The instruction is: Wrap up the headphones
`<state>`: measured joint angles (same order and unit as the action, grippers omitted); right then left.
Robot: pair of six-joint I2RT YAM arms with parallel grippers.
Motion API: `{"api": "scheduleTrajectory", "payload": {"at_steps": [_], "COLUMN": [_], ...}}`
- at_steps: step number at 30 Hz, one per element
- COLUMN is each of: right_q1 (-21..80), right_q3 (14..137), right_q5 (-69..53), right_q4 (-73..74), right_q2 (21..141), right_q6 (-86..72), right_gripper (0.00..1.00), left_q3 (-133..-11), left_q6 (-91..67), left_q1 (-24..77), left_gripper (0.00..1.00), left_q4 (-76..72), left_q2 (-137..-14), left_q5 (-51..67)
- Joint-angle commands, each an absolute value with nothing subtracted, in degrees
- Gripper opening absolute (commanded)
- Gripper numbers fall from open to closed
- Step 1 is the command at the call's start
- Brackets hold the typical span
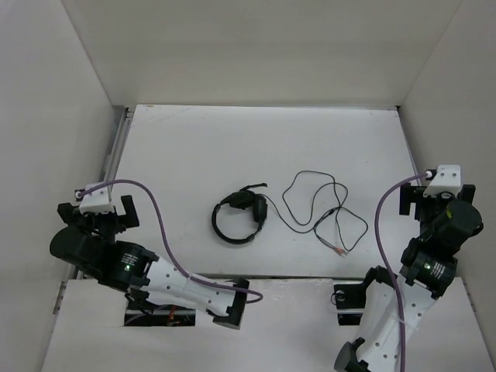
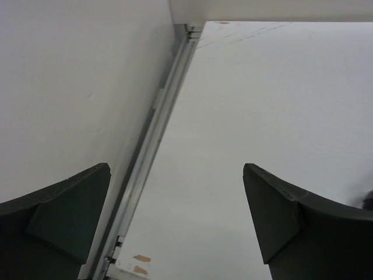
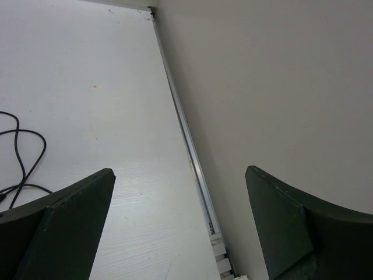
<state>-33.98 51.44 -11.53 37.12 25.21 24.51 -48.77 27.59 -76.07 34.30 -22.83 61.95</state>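
The black headphones [image 1: 239, 218] lie flat on the white table [image 1: 194, 155], near its middle. Their thin black cord [image 1: 310, 195] runs right in loose loops and ends in reddish wire tips [image 1: 341, 250]. A stretch of the cord [image 3: 23, 157] shows at the left edge of the right wrist view. My left gripper [image 1: 97, 209] is open and empty at the table's left edge, far from the headphones; its wrist view [image 2: 176, 169] shows the left wall, the metal rail and bare table. My right gripper [image 1: 438, 195] is open and empty at the right edge [image 3: 180, 170], right of the cord.
White walls enclose the table on the left, back and right. A metal rail [image 2: 157, 140] runs along the left wall's foot and another [image 3: 186, 140] along the right wall's. The arm bases stand on a raised white panel [image 1: 294, 310] at the near edge.
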Motion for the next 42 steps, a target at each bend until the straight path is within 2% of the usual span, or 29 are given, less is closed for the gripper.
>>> {"api": "scheduleTrajectory", "payload": {"at_steps": [1, 7, 10, 12, 15, 19, 20, 23, 30, 36, 42], "right_q1": [-32.66, -30.9, -30.02, -28.35, -24.67, -15.28, -10.99, -9.89, -5.59, -4.88, -1.81], "right_q3": [50.19, 50.36, 52.2, 54.05, 54.41, 48.89, 46.17, 47.1, 49.83, 50.36, 50.45], "right_q5": [-8.71, -6.68, -3.79, -0.98, 5.26, 3.08, 2.64, 0.1, -12.56, -16.26, -16.35], "right_q4": [31.12, 27.43, 24.79, 23.65, 20.66, 15.32, 11.38, 12.38, 16.87, 16.61, 14.07], "right_q2": [23.47, 26.01, 27.59, 29.7, 32.51, 30.86, 30.41, 35.48, 44.82, 48.16, 51.76], "right_q6": [22.68, 21.01, 20.31, 20.48, 21.0, 20.49, 19.17, 12.6, 3.18, -1.32, -2.64], "right_gripper": [1.0, 1.0, 1.0, 1.0, 1.0, 1.0, 1.0, 1.0, 1.0, 1.0, 1.0], "left_q3": [-51.33, -50.89, -50.71, -50.63, -50.36, -46.94, -45.19, -44.12, -52.2, -54.93, -57.04], "left_q6": [27.52, 18.12, 9.53, 3.8, 3.51, 8.16, 10.44, 12.04, 7.74, 4.93, -1.13], "left_q1": [-72.13, -59.57, -52.37, -45.95, -31.21, -6.79, 3.72, 14.95, 22.71, 27.99, 28.34], "left_gripper": [1.0, 1.0, 1.0, 0.99, 0.96, 0.93, 0.94, 0.96, 0.96, 0.96, 0.97], "left_q4": [42.18, 39.21, 32.72, 27.0, 23.83, 20.93, 19.7, 17.76, 22.14, 27.06, 32.77], "left_q2": [-24.87, -24.69, -27.23, -30.83, -37.6, -44.9, -47.26, -51.66, -66.52, -69.17, -71.54], "left_q5": [65.92, 65.66, 61.02, 54.26, 39.86, 16.67, 7.04, -2.25, -3.07, -3.34, 1.57]}}
